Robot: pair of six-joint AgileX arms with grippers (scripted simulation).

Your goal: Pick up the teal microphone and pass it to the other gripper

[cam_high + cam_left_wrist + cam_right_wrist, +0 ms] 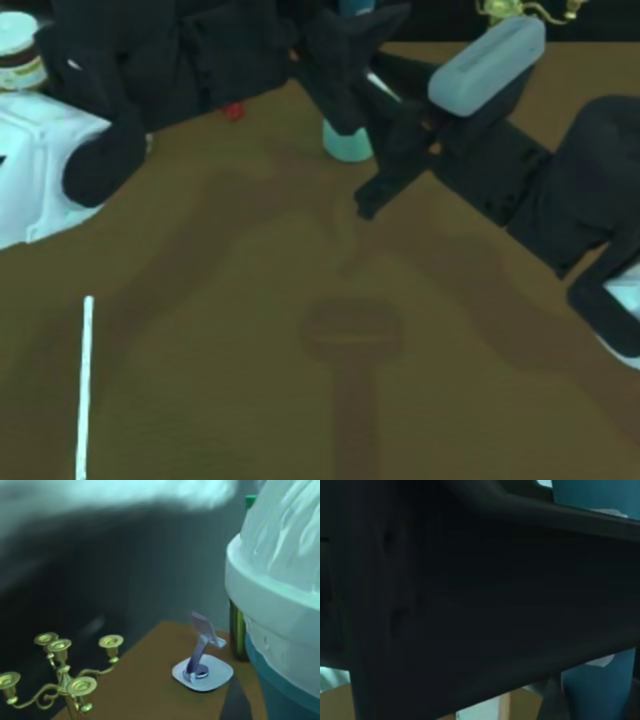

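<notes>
where both pincers meet, teal microphone.

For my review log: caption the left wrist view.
Gold candelabra, phone stand on the brown table, teal microphone close by.

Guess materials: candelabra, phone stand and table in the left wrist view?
Candelabra: looks like polished brass, a yellow metallic sheen with bright glints on the cups. Phone stand: probably plastic or painted metal, pale grey-lilac with a soft, even gloss. Table: seemingly matte wood or laminate, flat brown with no reflections.
</notes>
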